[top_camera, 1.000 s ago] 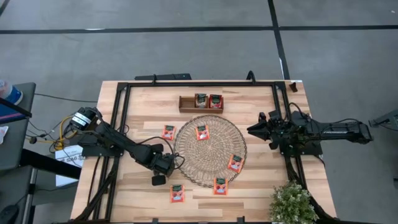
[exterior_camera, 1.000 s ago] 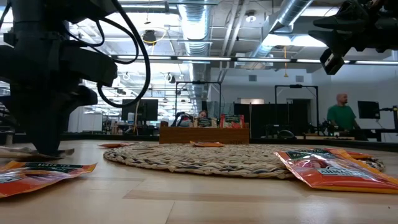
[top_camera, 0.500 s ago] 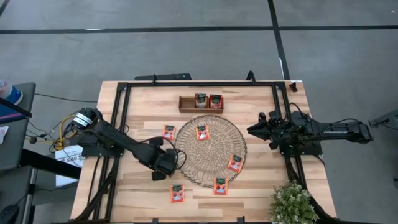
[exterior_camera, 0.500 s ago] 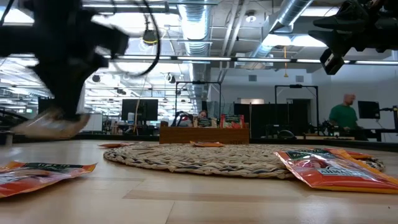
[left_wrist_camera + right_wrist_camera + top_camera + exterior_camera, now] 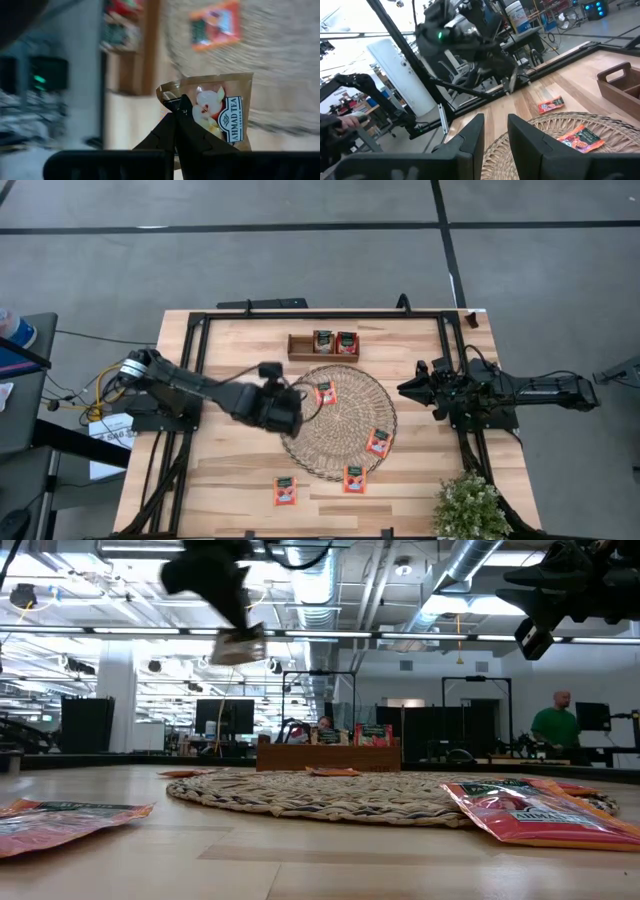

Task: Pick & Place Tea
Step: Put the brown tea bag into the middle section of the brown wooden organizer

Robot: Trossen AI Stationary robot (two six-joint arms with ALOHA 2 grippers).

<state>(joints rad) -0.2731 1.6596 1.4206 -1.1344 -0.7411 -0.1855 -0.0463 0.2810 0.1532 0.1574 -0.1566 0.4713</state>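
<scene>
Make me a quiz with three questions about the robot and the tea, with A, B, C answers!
1. Where is the left end effector?
A) touching the plant
B) up in the air by the woven mat's left edge
C) flat on the table

2. How many tea packets sit in the wooden tray?
A) none
B) two
C) five

3. What is the left end effector doing?
A) open, empty
B) shut on a beige tea packet
C) shut on a red packet

Answers: B, the low view shows it lifted; B, two sit side by side; B, its wrist view shows the beige packet pinched.
</scene>
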